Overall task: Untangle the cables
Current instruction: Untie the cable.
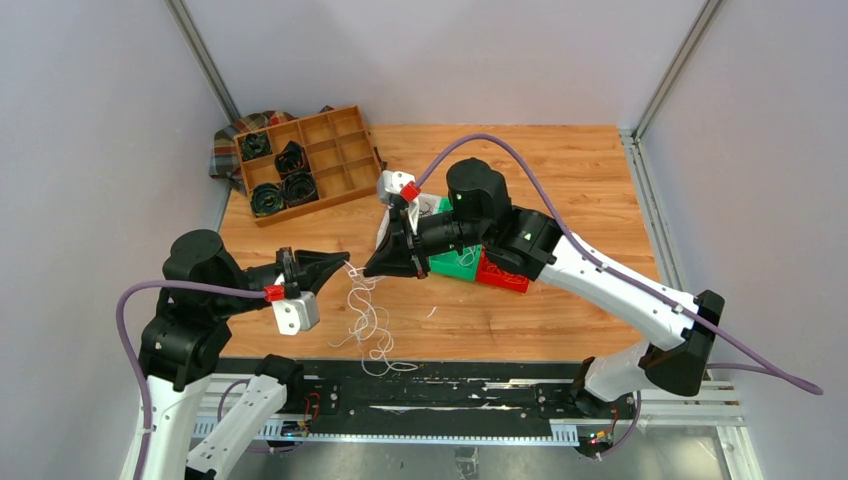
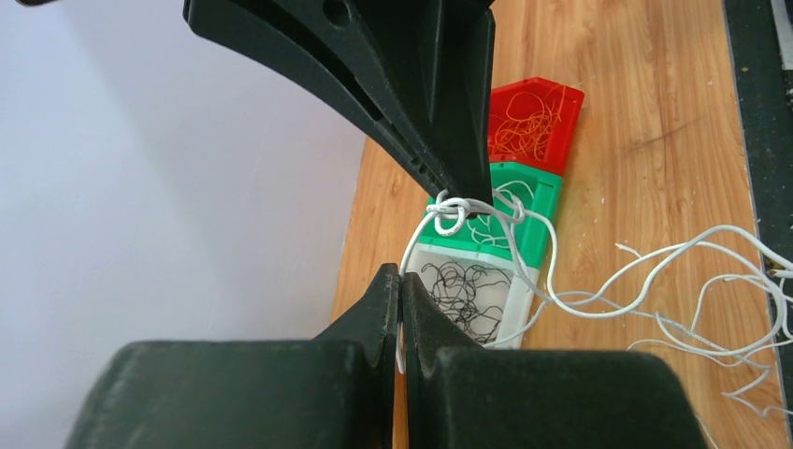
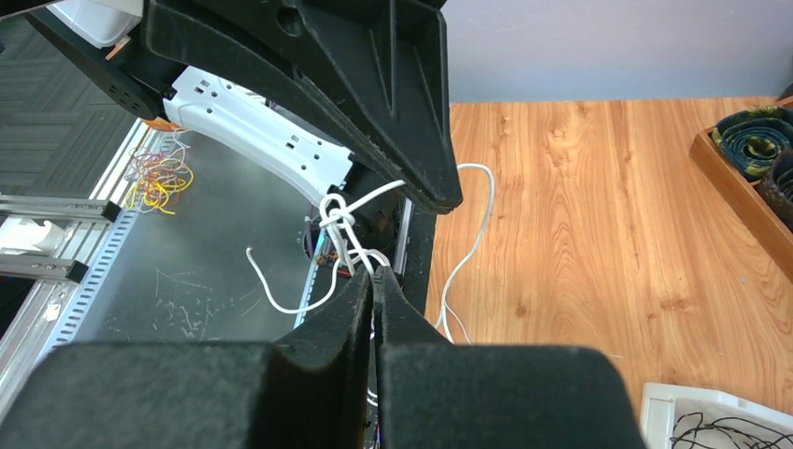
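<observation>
**Knotted white cables pinched from both sides**

Grips the white cables (image 1: 368,318) with the left gripper (image 2: 400,281), fingers pressed together on a strand. Clamps the same bundle in the right gripper (image 3: 374,277), fingers likewise closed on it, just beside the knot (image 2: 454,213). Lets the loose loops hang onto the counter (image 1: 560,170), near its front edge.

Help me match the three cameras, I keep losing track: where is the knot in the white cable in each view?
Top external: knot centre-left, between the two gripper tips, barely resolvable.
Left wrist: knot at centre, just under the right gripper tip.
Right wrist: knot left of centre, above that camera's own fingers.
Shared landmark: the left gripper, shut on the white cable, in all three.
</observation>
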`<state>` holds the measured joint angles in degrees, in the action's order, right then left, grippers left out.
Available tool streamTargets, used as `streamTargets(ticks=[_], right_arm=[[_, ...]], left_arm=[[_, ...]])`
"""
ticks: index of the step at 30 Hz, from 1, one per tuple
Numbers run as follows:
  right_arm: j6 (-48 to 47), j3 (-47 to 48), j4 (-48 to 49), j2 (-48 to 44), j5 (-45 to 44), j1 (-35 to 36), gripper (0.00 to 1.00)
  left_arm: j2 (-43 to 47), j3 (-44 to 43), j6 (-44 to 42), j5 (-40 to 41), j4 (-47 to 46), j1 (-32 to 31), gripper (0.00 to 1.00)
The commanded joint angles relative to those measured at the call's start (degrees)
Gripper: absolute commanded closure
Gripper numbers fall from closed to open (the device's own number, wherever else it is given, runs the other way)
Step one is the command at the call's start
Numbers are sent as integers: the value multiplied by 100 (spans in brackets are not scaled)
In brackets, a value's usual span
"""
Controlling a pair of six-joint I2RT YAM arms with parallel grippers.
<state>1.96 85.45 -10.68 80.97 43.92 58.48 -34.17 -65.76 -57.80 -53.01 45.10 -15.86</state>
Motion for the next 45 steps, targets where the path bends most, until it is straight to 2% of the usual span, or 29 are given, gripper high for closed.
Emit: streamTargets(ticks=[1,11,25,29,33,37,40,45], right_arm=[[-52,345,-292,140,131,6,99],[-147,562,-429,288,56,126,99],[-366,961,-690,588,31,388,99],[-396,1024,-694,615,-270,430,98],[-494,667,-528,282,-1596,369,77],[-613,-95,166,-359,-2936,270,56],[-914,-584,577,-865,-3670,269,44],[-1353,-1070,1199,-1277,-3842,276,39]], left_arm=[[46,47,77,-226,-120,-22,100],[65,120,136,-252,-123,-37,100],[-148,-78,61,164,298,-322,100],[-168,-119,120,248,306,-387,100],[-226,-205,440,449,306,-401,100],[-393,-338,1173,759,306,-398,100],[-557,-397,1995,1004,300,-399,100],[-822,-467,3411,1469,280,-398,100]])
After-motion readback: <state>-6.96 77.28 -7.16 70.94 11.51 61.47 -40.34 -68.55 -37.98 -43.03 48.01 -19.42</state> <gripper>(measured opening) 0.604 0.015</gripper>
